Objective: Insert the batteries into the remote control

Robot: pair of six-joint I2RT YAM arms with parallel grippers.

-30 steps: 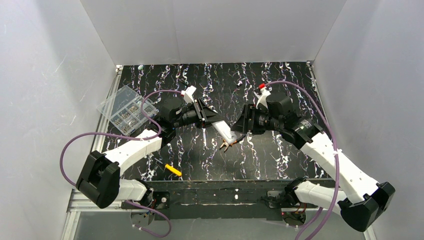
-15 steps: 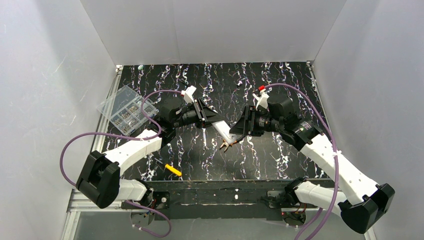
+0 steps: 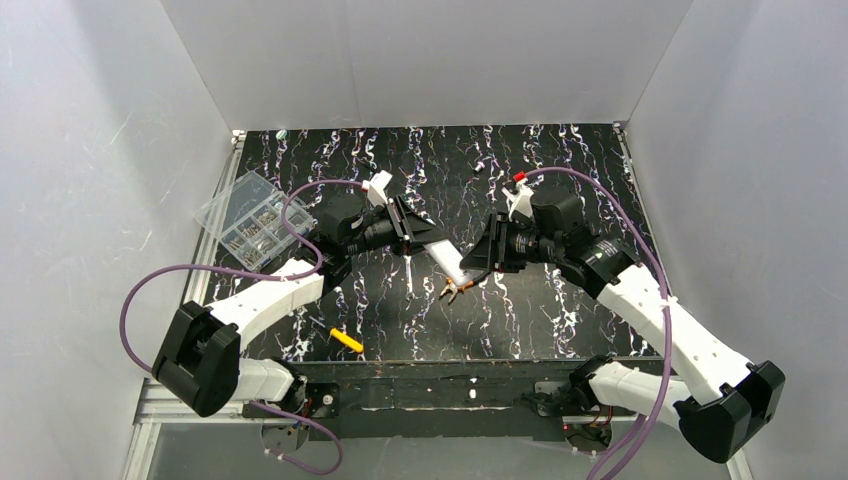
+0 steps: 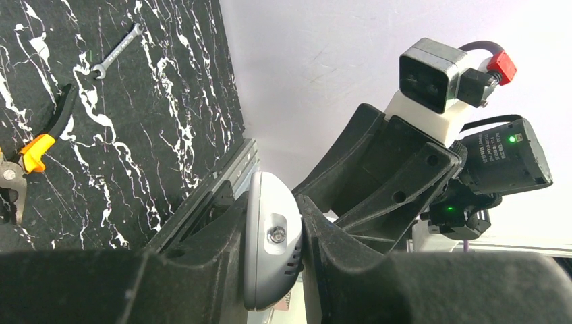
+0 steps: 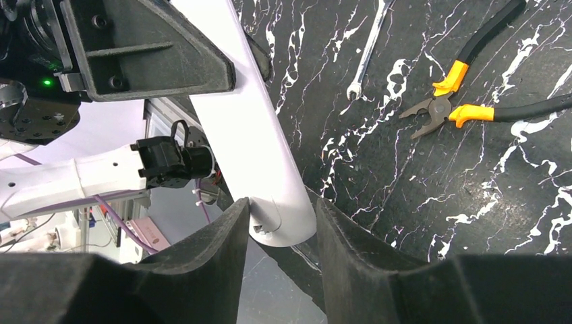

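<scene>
So the remote control (image 3: 448,262) isn't on the tabletop (image 3: 560,160) at all. It's up in the air between the two arms, right above the pliers (image 3: 455,290). The left hand (image 3: 428,244) is clamped hard on one end. The right hand (image 5: 282,216) has a finger on each side of the other, rounded end, right up against it. I honestly can't tell if it's gripping or just bracketing.

What worries me is that the rounded tip is not much to hold. If the left lets go before the right is firm, I reckon the remote pivots or drops onto the pliers. If both hands clamp and pull slightly off-axis, the plastic could get twisted or pop out of one of them. I also can't pick out any batteries for sure in these views, so they'd take some finding.

The tabletop is black with white marble-style veining, which is busy enough to hide small bits. On it sit a wrench (image 5: 367,50), a yellow-handled tool (image 3: 347,340) near the front and a clear parts box (image 3: 245,220) on the left. Plain white walls (image 3: 420,60) box it in on three sides.
</scene>
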